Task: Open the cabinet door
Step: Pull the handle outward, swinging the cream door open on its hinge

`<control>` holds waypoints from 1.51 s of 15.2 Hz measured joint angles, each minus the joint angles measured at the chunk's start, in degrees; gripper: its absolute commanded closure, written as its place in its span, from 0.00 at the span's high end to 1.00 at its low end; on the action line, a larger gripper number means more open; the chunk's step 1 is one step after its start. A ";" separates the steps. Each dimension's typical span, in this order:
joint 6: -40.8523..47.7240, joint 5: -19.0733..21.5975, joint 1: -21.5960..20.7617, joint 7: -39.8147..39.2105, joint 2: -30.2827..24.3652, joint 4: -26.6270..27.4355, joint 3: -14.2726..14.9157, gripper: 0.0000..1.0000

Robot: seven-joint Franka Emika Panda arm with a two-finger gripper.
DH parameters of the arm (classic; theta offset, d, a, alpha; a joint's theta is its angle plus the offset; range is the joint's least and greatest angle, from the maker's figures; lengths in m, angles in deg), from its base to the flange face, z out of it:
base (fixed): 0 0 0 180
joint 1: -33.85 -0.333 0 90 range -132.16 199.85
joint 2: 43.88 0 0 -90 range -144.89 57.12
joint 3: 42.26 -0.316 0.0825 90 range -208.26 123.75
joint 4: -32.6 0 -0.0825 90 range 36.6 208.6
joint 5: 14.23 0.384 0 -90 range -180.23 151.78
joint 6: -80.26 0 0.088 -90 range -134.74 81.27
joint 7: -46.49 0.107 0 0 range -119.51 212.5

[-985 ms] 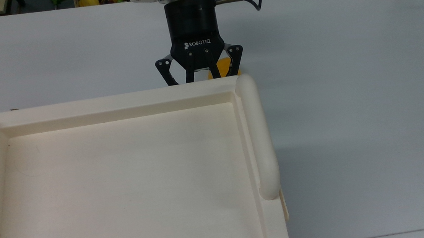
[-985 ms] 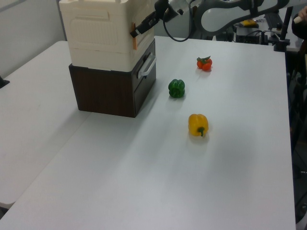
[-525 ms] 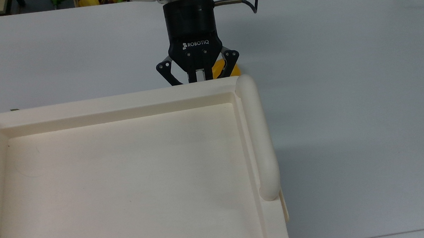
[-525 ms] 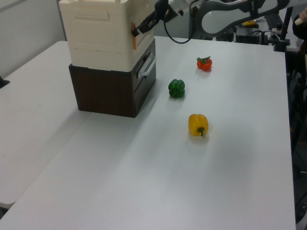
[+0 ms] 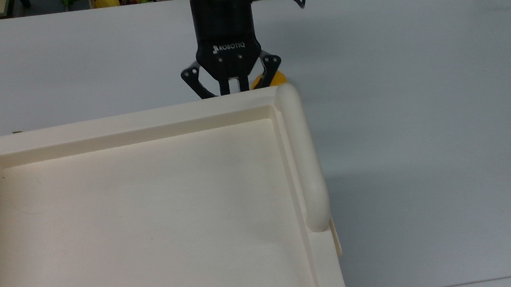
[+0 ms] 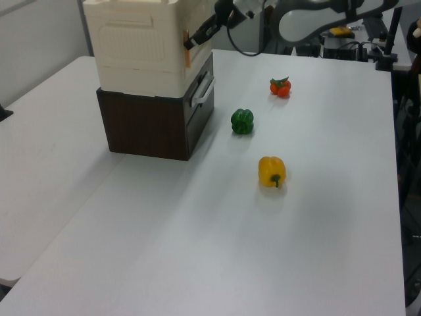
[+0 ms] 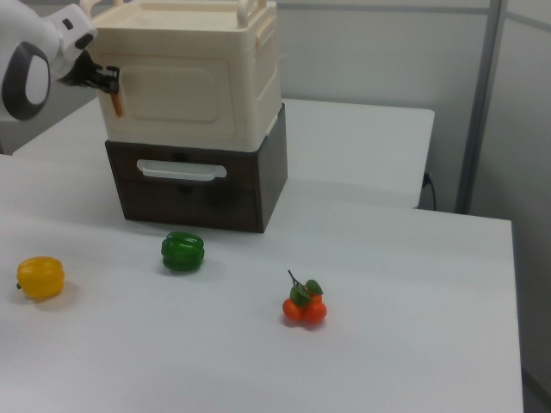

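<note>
1. We are finding the gripper (image 5: 231,89) at the front rim of the cabinet (image 5: 150,208). Its fingers are now standing almost together with a thin slit left between them, whereas 1 second ago they were partly open.

2. In the right view the gripper (image 7: 105,79) is meeting the top of the orange handle (image 7: 117,103) at the edge of the cabinet door (image 7: 172,93). We are judging that it is pinching this handle, though the contact itself is hidden under the rim in the top view.

3. The cabinet door is sitting flush with the cream body, on the upper unit above the dark drawer base (image 7: 194,189). We are seeing no gap at its edge, so it is not yet open.

4. The whole cabinet is shifting. In the top view its tube handle (image 5: 300,158) is lying further toward the top view's left than 1 second ago, and in the left view the cabinet (image 6: 141,59) is sitting slightly further to the left view's right.

5. We are judging that the grasp is made, but the pull is dragging the cabinet and not swinging the door.
</note>
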 measured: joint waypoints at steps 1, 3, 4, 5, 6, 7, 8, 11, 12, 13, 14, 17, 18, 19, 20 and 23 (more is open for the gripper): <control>3.79 0.02 0.28 0.00 -1.24 0.00 -0.01 0.00; 11.54 0.02 0.83 -0.12 -3.83 0.10 -0.01 0.00; 15.06 0.01 1.02 -0.27 -4.95 0.14 -0.01 0.00; 18.26 0.01 1.24 -0.45 -5.94 0.19 -0.01 0.01; 20.82 0.02 1.50 -0.51 -6.73 0.24 -0.02 0.04; 23.16 0.02 1.75 -0.52 -7.47 0.31 -0.02 0.06; 25.33 0.03 2.05 -0.52 -8.15 0.37 -0.02 0.13; 32.55 0.68 3.50 -0.51 -10.31 0.44 -0.01 0.43; 35.87 1.30 4.52 -0.41 -11.05 0.61 0.13 0.55; 38.68 2.22 5.77 -0.41 -11.70 0.91 0.40 0.64; 40.56 3.20 6.91 -0.44 -12.19 1.10 0.70 0.72; 44.92 4.61 9.45 -0.46 -13.62 1.30 1.03 0.86; 46.33 4.64 10.00 -0.46 -14.06 1.32 1.06 0.90; 47.69 4.65 10.55 -0.46 -14.51 1.36 1.13 0.93; 48.66 4.65 10.95 -0.44 -14.90 1.41 1.47 0.94; 49.34 4.69 11.74 -0.44 -15.69 1.53 3.99 0.98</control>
